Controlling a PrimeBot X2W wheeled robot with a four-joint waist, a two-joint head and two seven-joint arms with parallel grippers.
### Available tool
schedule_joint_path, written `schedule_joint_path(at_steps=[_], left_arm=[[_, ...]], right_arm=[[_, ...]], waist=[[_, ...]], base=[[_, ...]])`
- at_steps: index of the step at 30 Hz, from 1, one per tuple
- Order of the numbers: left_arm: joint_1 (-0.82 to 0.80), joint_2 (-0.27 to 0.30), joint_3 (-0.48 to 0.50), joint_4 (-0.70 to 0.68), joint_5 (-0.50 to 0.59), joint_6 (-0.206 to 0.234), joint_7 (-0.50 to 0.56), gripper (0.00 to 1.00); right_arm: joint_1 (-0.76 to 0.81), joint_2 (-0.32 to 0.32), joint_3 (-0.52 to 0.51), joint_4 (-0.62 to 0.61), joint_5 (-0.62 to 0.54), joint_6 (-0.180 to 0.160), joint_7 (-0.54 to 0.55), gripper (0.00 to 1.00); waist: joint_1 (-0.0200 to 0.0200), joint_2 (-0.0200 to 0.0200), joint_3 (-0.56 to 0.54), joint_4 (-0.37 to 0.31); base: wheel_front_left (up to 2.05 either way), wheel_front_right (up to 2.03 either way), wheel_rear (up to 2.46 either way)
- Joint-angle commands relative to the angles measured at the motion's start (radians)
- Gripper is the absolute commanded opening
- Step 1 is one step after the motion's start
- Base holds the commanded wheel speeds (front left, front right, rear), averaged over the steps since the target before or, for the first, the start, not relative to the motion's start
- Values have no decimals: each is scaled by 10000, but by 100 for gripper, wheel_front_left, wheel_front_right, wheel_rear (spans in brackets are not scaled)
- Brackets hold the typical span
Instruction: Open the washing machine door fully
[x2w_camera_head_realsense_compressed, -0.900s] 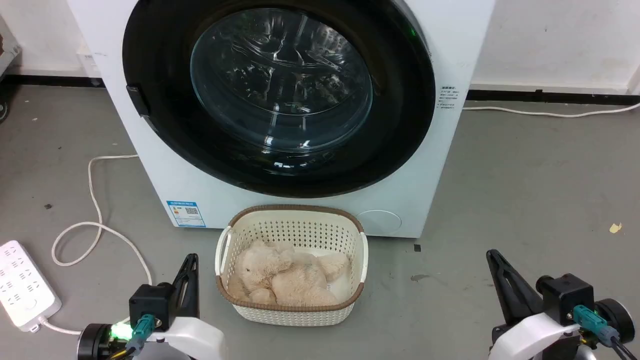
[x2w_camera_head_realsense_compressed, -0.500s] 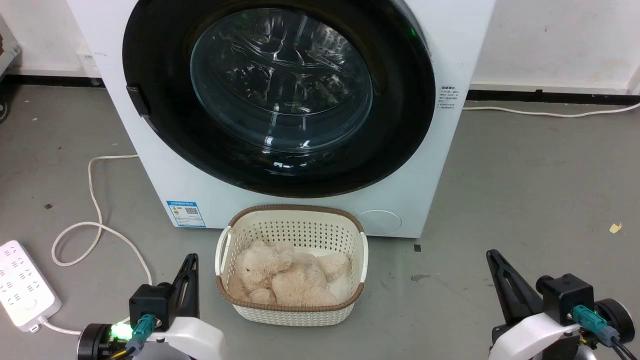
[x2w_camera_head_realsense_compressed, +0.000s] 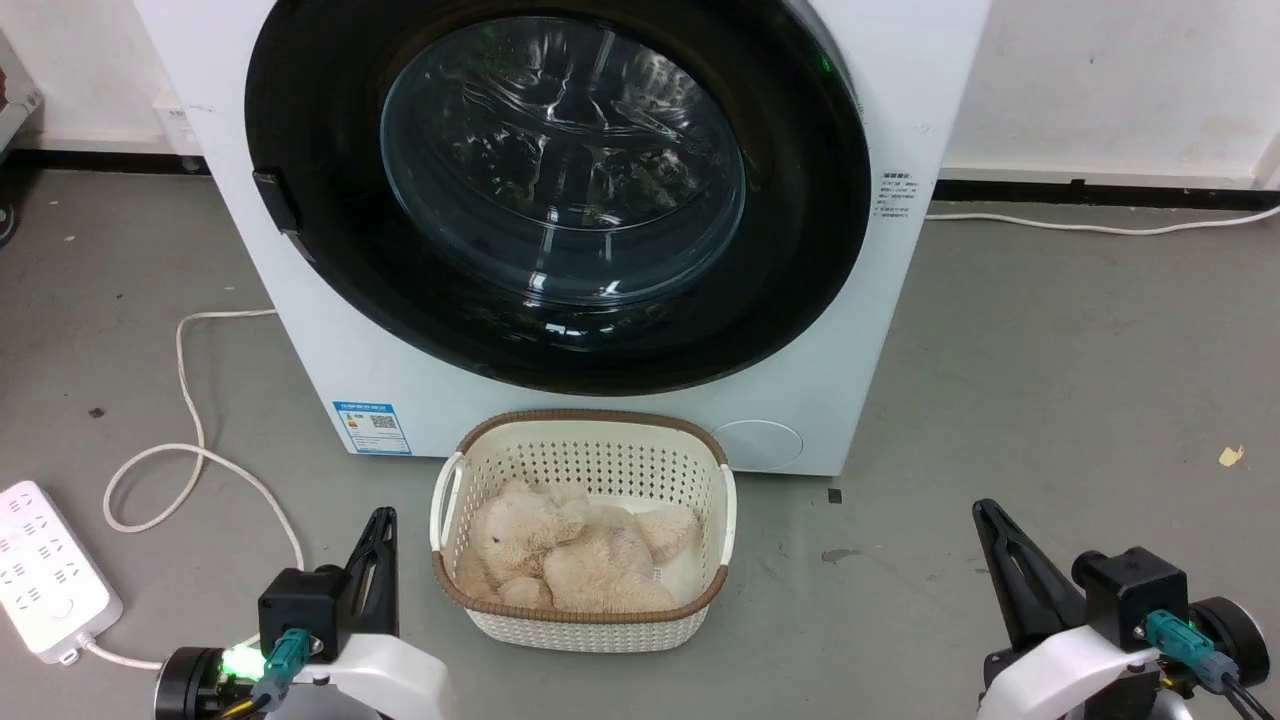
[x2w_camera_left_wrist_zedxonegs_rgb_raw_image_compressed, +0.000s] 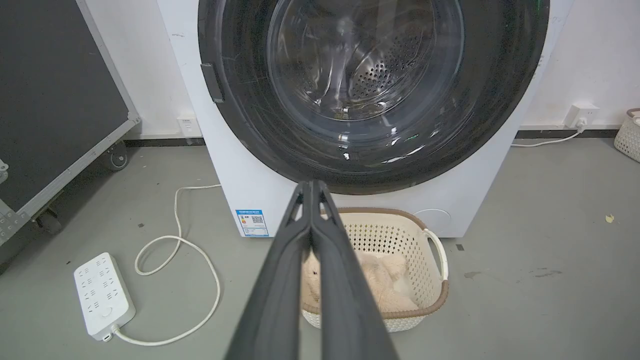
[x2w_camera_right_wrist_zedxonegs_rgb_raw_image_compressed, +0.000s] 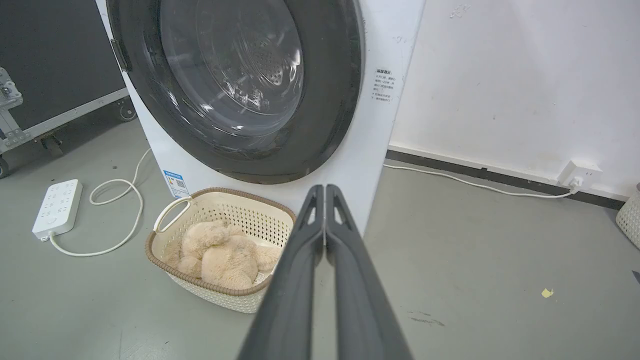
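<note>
The washing machine door (x2w_camera_head_realsense_compressed: 555, 190) is sitting shut, flush against the front of the washing machine (x2w_camera_head_realsense_compressed: 905, 90), which is standing on the floor by the wall. The left end effector (x2w_camera_head_realsense_compressed: 383, 522) is hovering low, just left of a basket (x2w_camera_head_realsense_compressed: 590, 416), closed tight and gripping nothing. The right end effector (x2w_camera_head_realsense_compressed: 987, 512) is hovering well off to the basket's right, likewise closed and empty. A plush toy (x2w_camera_head_realsense_compressed: 565, 560) is lying in the basket, which is resting just in front of the machine.

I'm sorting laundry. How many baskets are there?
2. One basket before the washer; a second basket by the wall, cut off at the view's edge. Others may be hidden.
</note>
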Motion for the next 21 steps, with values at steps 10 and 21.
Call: schedule_joint_path(at_steps=[10, 21], left_arm=[[-147, -1, 9, -39, 30, 28, 3, 0], [3, -2, -45, -5, -29, 29, -76, 100]], right_arm=[[-116, 41, -3, 28, -76, -9, 5, 0], [9, 1, -11, -7, 82, 0, -76, 100]], waist=[[0, 0, 0, 0], [0, 0, 8, -3]], base=[[0, 0, 0], [0, 0, 0]])
